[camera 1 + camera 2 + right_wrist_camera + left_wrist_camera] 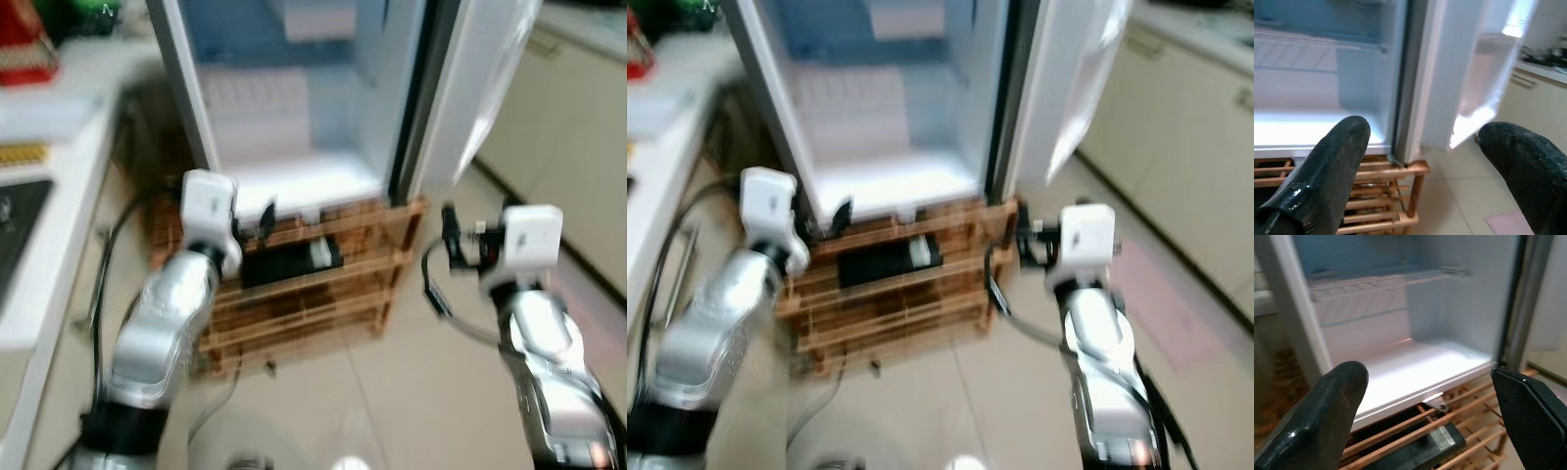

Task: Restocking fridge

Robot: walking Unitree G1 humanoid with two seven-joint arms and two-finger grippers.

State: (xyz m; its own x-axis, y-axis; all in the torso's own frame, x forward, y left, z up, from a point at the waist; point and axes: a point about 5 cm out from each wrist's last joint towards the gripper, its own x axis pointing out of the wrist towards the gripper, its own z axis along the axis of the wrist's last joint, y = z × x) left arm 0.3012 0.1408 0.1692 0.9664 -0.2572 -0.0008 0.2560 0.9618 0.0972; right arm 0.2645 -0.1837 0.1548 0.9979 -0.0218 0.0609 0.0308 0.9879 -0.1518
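Two silver arms reach forward over the pale tiled floor of a kitchen, both raised toward a small fridge whose door stands swung wide on the robot's right. Left end effector hovers just in front of the fridge's lower front edge, its two black fingers spread wide apart with nothing between them; the wrist view looks straight into the lit white compartment floor and a ribbed shelf above it. Right end effector is likewise held open and holds nothing, positioned near the hinge side, where the door meets the cabinet, with cream cupboard fronts beyond.

Blur softens both head views, but the fridge can be seen sitting on top of a low wooden slatted rack, its front edge set back behind the foremost top slats. On the rack's upper tier, beneath the fridge, lies a flat black box with a white label; what it is cannot be made out. Black cables trail down beside the rack on the robot's left. Along that same side runs a white bench carrying a red object at its far end.
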